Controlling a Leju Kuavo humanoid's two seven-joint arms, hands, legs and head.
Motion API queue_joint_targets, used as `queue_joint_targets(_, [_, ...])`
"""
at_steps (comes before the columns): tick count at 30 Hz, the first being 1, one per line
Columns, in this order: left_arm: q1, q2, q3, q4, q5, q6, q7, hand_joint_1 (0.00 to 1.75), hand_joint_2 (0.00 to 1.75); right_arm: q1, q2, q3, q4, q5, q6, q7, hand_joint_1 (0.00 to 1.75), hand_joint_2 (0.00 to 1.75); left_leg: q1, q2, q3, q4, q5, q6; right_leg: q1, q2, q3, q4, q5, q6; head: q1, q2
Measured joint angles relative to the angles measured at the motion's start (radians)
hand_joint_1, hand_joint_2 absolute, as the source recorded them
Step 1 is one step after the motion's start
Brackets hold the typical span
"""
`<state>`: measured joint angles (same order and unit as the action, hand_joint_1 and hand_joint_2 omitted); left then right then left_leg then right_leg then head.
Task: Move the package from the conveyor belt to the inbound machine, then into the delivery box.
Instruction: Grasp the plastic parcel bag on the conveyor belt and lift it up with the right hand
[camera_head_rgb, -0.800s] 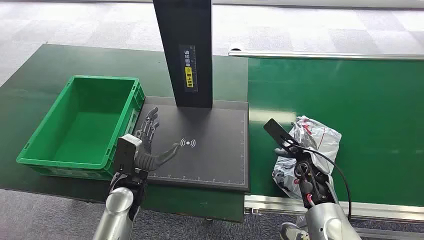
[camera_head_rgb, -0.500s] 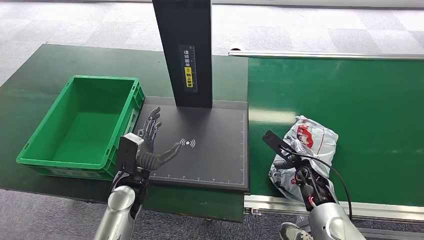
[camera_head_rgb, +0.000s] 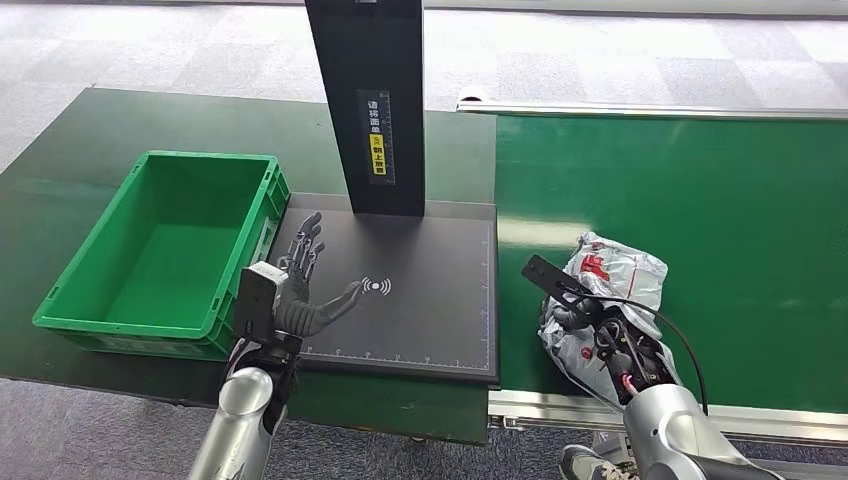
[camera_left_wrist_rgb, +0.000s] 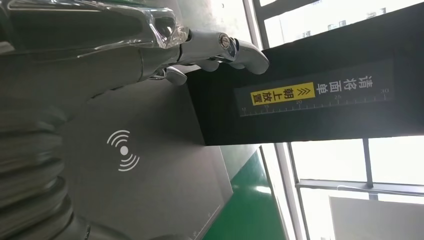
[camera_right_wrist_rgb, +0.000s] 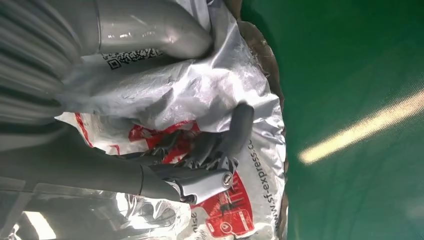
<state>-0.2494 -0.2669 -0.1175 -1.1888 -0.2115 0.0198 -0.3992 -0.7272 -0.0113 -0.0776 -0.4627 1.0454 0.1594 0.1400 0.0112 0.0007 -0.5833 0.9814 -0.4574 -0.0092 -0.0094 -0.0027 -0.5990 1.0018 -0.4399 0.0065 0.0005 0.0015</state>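
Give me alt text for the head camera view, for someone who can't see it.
The robot's right hand grips a silver and red package on the green conveyor belt. Its left hand hovers open over the black inbound machine, beside an empty green box.

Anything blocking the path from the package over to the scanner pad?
Nothing visible on the belt side: the package, gripped by the right hand, lies just right of the inbound machine pad. The open left hand hovers over the pad's left part, and the black post stands at its far edge.
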Motion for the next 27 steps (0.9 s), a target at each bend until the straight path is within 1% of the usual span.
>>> queue_joint_targets(8, [-0.001,0.001,0.0,0.005,0.006,0.005,-0.002,0.0,1.75,-0.008,0.0,0.008,0.019,-0.007,0.009,-0.023,1.75,1.75,0.0,0.0,0.0,0.0,0.0,0.0,0.0,0.0,0.0,0.0,0.0,0.0,0.0,0.0])
queue_joint_targets(12, [0.002,0.008,0.004,0.003,0.023,0.011,-0.002,0.0,1.75,-0.004,0.002,0.017,0.02,-0.017,-0.007,-0.06,1.75,1.75,0.0,0.0,0.0,0.0,0.0,0.0,0.0,0.0,0.0,0.0,0.0,0.0,0.0,0.0])
queue_joint_targets(13, [0.006,0.009,0.006,-0.001,0.028,0.011,-0.002,0.0,1.75,-0.003,0.003,0.019,0.018,-0.026,-0.028,-0.078,1.75,1.75,0.0,0.0,0.0,0.0,0.0,0.0,0.0,0.0,0.0,0.0,0.0,0.0,0.0,0.0])
queue_joint_targets(15, [0.019,0.013,0.011,-0.015,0.033,0.01,-0.002,0.0,1.75,0.002,0.009,0.019,0.001,-0.061,-0.103,-0.126,1.75,1.75,0.0,0.0,0.0,0.0,0.0,0.0,0.0,0.0,0.0,0.0,0.0,0.0,0.0,0.0])
queue_joint_targets(18, [0.046,0.015,0.018,-0.05,0.034,0.007,-0.001,0.0,1.75,0.011,0.026,0.015,-0.061,-0.13,-0.205,-0.182,1.75,1.75,0.0,0.0,0.0,0.0,0.0,0.0,0.0,0.0,-0.001,0.0,0.0,0.0,0.0,0.0])
queue_joint_targets(20, [0.062,0.015,0.02,-0.071,0.033,0.006,0.0,0.0,1.75,0.025,0.037,0.012,-0.121,-0.178,-0.23,-0.212,1.75,1.75,0.0,0.0,-0.001,0.0,0.0,0.0,0.0,0.0,-0.001,0.0,0.0,0.0,0.0,0.0])
queue_joint_targets(22, [0.07,0.014,0.022,-0.085,0.032,0.006,-0.003,0.0,1.75,0.045,0.049,0.007,-0.189,-0.233,-0.254,-0.261,1.75,1.75,0.0,0.0,-0.001,0.0,0.0,0.0,0.0,0.0,-0.001,0.0,0.0,0.0,0.0,0.0])
queue_joint_targets(27, [0.075,0.014,0.027,-0.096,0.013,0.03,-0.026,0.0,1.75,0.115,0.079,-0.009,-0.386,-0.395,-0.336,-0.429,1.75,1.75,0.0,0.0,-0.001,0.0,0.0,0.0,0.0,0.0,-0.001,0.0,0.0,0.0,0.0,0.0])
